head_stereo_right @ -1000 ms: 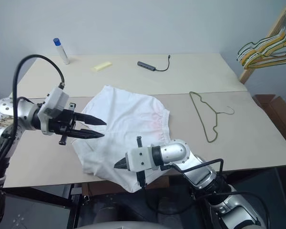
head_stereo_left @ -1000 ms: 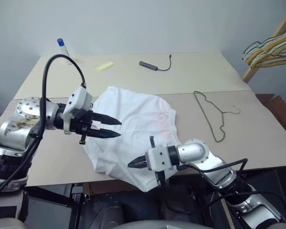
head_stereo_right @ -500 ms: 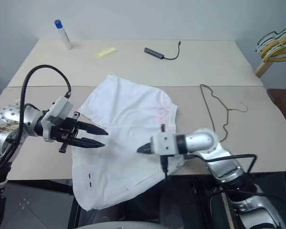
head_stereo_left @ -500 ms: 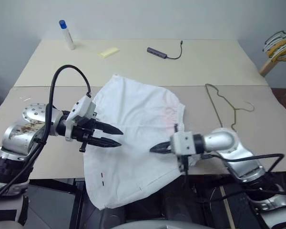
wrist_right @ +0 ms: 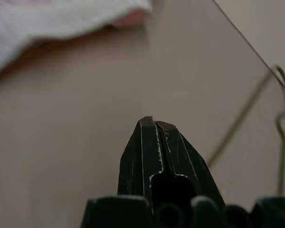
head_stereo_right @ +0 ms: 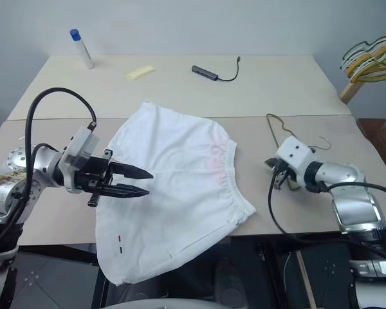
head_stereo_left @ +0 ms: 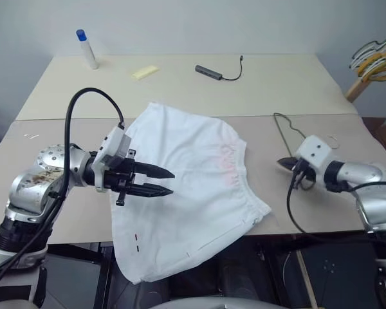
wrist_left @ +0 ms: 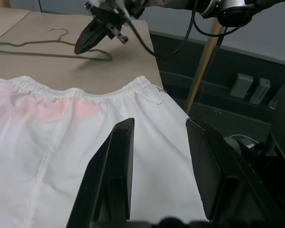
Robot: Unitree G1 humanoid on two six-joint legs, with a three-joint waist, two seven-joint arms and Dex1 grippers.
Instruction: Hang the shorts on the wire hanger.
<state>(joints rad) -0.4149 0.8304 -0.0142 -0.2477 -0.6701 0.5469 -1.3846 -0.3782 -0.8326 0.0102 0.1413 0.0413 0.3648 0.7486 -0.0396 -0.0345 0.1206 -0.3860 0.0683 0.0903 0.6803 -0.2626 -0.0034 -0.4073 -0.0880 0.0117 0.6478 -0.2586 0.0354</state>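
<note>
white shorts (head_stereo_left: pixel 186 187) under left hand (head_stereo_left: pixel 167 181), fingers parted, empty; right hand (head_stereo_right: pixel 269 163) closed, empty, beside wire hanger (head_stereo_right: pixel 275 126).

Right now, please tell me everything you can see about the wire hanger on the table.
The wire hanger is a thin, bare, dull grey-green metal wire bent into a narrow triangle with a small curved hook. It lies flat on the beige table, apart from the white shorts, with nothing hung on it. The right gripper, fingers shut, sits at its near end, hiding part of the wire. Whether it touches the wire, I cannot tell.
</note>
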